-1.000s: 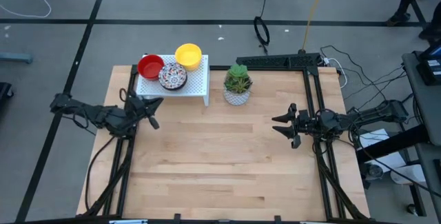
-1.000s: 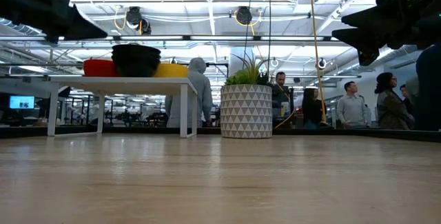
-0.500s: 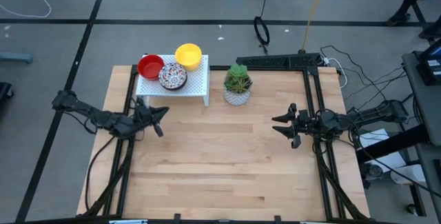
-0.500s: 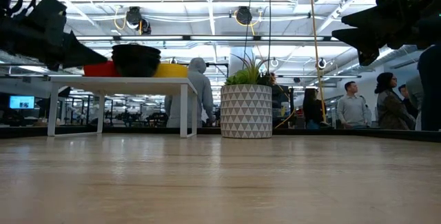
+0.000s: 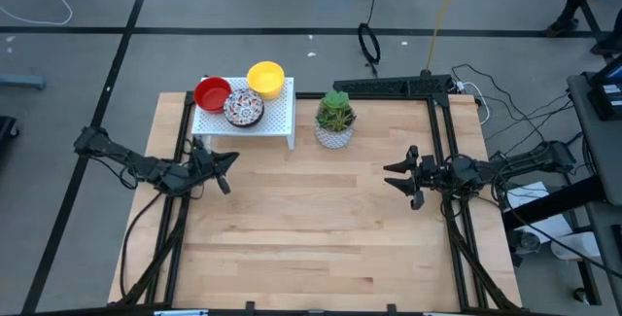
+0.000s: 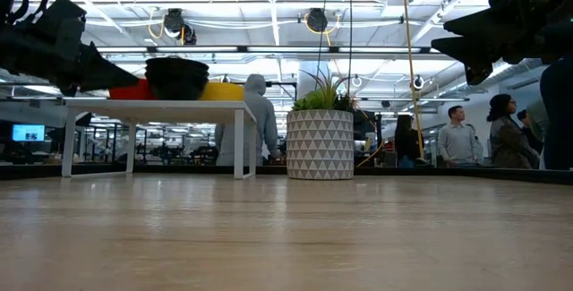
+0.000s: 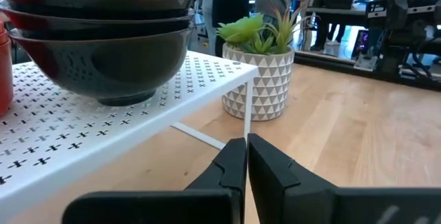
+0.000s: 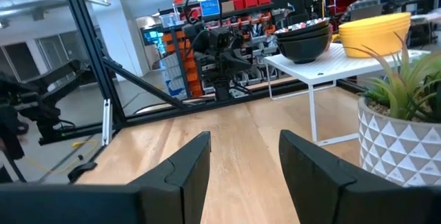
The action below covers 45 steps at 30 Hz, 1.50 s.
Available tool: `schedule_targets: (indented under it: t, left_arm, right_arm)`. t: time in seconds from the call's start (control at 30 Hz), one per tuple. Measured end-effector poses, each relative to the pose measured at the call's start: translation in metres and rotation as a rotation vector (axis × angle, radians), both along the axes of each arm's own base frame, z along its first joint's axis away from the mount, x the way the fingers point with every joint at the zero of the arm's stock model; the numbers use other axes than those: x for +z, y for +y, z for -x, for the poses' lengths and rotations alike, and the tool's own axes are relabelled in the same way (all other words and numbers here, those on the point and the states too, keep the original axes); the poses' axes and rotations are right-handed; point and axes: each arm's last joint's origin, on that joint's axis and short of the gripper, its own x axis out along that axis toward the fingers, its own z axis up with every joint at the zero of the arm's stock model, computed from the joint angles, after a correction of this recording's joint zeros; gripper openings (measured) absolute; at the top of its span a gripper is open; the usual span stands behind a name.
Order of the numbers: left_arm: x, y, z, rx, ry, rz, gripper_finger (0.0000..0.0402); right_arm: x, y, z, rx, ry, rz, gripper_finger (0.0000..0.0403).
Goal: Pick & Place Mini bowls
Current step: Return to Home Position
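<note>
Since a second ago the left gripper [image 7: 245, 147] has come down lower and drawn back a little from the white shelf [image 5: 279, 119]; over the last half second it has hardly shifted. Its fingers are pressed together with nothing between them, and it hangs above the table [image 5: 311, 238] just beside the shelf's near edge. All the mini bowls [image 6: 177, 76] sit on that shelf, just beyond this gripper toward the table's far side, in three stacks. The patterned stack [image 7: 103, 45], three nested bowls dark on the outside, stands closest to the closed tips. The red stack [image 5: 212, 93] is just behind it, farther from the gripper. The yellow stack [image 5: 265, 78] sits at the shelf's far corner, farthest from the tips. A white pot with a green plant [image 5: 335, 122] stands on the table just off the shelf's end, ahead of the left gripper and between the two grippers, set farther back than both. The right gripper [image 5: 391, 175] is where it was, over the table's right part and well apart from the shelf, its fingers spread and empty, pointing toward the left arm.
</note>
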Motion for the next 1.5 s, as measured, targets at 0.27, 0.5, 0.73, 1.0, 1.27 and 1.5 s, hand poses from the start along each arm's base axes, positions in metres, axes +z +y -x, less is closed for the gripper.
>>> schedule_targets:
  t: [0.27,0.5,0.73,1.0,1.27,1.5]
  left_arm:
    - [0.0005,-0.0001,-0.0001,-0.004,0.0,-0.005,0.0021]
    - [0.0005,-0.0001,-0.0001,-0.004,-0.001,-0.005,0.0021]
    - [0.0006,-0.0001,-0.0001,-0.004,-0.001,-0.005,0.0021]
    - [0.0006,-0.0001,-0.0001,-0.004,-0.001,-0.005,0.0021]
    - [0.0006,-0.0001,-0.0001,-0.004,-0.002,-0.005,0.0021]
    - [0.0006,-0.0001,-0.0001,-0.004,-0.002,-0.004,0.0021]
  right_arm:
    - [0.0002,0.0001,0.0,0.001,0.001,0.046,0.016]
    - [0.0002,0.0001,0.0,0.001,0.001,0.046,0.016]
    - [0.0002,0.0001,0.0,0.001,0.001,0.046,0.016]
    - [0.0002,0.0001,0.0,0.002,0.001,0.046,0.016]
    - [0.0001,0.0001,0.0,0.002,0.001,0.046,0.016]
    - [0.0001,0.0001,0.0,0.002,0.001,0.046,0.016]
